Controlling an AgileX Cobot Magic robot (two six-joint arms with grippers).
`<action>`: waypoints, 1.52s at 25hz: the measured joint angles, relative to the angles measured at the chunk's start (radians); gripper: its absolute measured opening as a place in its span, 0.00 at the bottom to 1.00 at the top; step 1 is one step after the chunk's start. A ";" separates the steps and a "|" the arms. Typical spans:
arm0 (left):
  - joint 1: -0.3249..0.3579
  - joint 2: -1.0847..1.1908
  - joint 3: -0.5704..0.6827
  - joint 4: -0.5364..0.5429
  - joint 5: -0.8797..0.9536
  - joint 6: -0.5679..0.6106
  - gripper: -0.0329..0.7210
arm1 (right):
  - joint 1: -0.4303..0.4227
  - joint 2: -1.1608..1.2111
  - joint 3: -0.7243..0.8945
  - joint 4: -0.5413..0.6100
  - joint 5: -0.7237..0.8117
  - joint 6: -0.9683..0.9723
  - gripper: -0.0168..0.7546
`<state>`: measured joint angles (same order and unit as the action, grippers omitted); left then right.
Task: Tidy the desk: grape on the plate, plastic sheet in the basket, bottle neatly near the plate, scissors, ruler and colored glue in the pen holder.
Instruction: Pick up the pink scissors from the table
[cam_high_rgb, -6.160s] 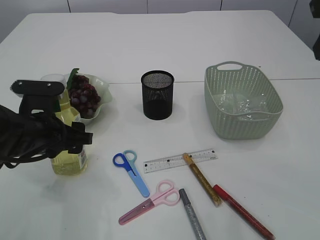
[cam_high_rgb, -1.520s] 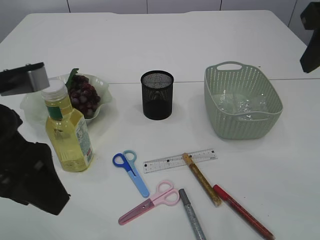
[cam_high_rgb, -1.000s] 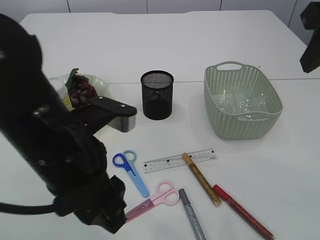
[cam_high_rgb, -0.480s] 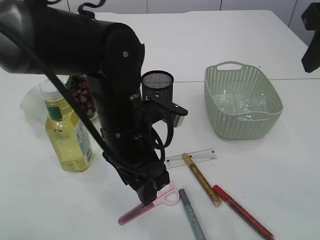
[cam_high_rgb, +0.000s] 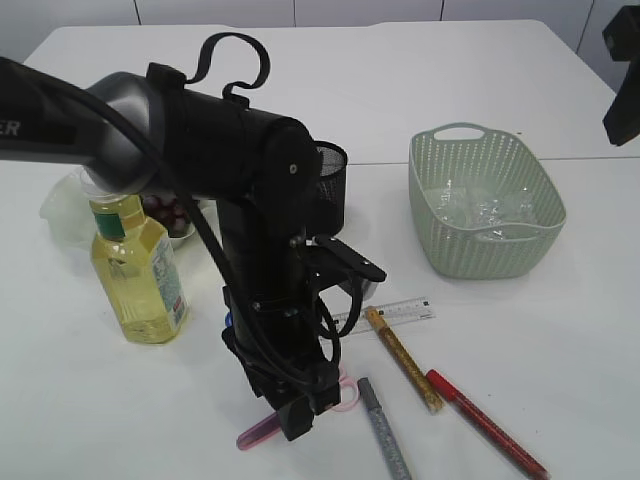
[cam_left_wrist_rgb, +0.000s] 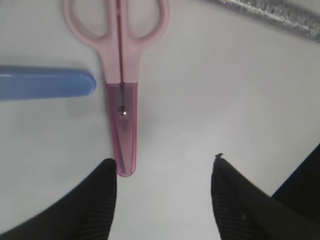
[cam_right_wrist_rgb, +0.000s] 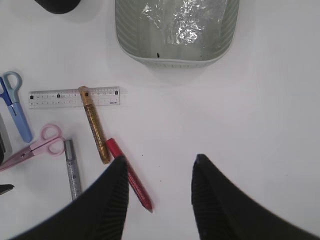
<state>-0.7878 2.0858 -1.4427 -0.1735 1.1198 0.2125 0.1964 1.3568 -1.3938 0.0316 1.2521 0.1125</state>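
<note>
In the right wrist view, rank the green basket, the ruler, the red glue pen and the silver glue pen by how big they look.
1. green basket, by far the largest, though cut off by the frame's top edge
2. ruler
3. red glue pen
4. silver glue pen

The ruler and red glue pen look close in length, so their order is unsure.

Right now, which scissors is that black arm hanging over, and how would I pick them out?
Start at the big black arm in the middle of the white table. Just under its open jaws lie the pink scissors, closed, their tip beside one finger. The blue scissors next to them differ only in colour.
</note>
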 joint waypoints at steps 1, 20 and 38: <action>0.000 0.002 0.000 0.001 -0.015 0.006 0.62 | 0.000 0.000 0.000 -0.004 0.000 0.000 0.43; 0.000 0.080 -0.005 0.022 -0.118 0.020 0.62 | 0.000 0.000 0.000 -0.023 0.000 -0.002 0.43; 0.000 0.080 -0.007 0.022 -0.127 0.021 0.54 | 0.000 0.000 0.000 -0.023 0.000 -0.002 0.43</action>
<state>-0.7878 2.1661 -1.4501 -0.1519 0.9926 0.2332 0.1964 1.3568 -1.3938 0.0090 1.2521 0.1110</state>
